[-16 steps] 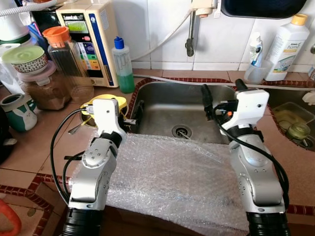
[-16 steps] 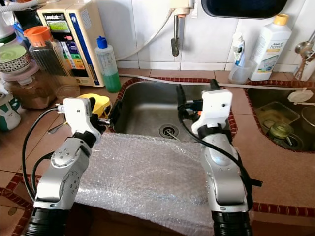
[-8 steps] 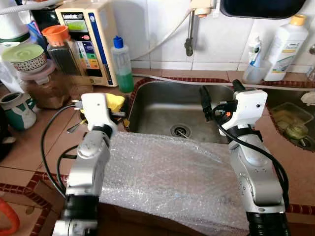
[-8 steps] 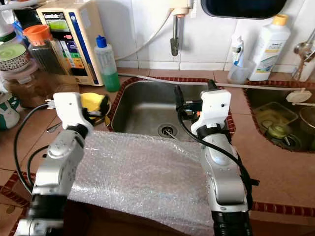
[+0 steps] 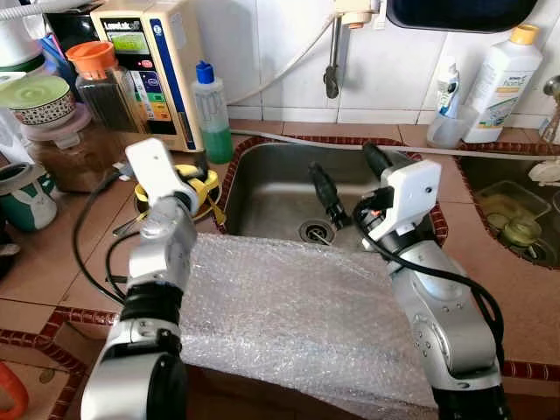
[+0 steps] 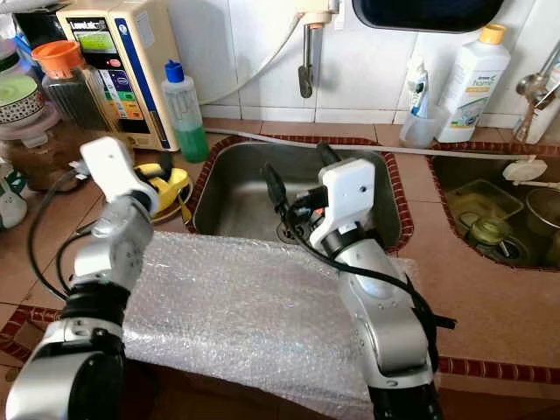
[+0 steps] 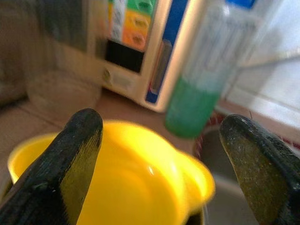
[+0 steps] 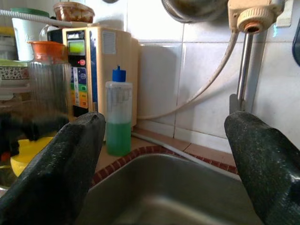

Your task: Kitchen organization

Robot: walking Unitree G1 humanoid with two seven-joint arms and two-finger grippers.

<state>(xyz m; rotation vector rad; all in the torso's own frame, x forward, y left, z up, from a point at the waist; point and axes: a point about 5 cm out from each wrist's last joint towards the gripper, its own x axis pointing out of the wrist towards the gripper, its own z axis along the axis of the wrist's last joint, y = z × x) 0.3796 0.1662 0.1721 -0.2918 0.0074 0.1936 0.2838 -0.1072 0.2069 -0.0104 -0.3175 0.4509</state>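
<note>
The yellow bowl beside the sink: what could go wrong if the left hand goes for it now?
1. The yellow bowl sits at the rim of the sink; a push from the open left hand might tip it in.
2. The green soap bottle stands upright just behind the bowl and could be knocked over.
3. The bubble wrap hangs over the counter's front edge; either arm resting on it might drag it off.

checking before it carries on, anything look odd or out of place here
A sheet of clear bubble wrap lies over the counter's front edge and the near rim of the steel sink, an unusual spot for it.
</note>
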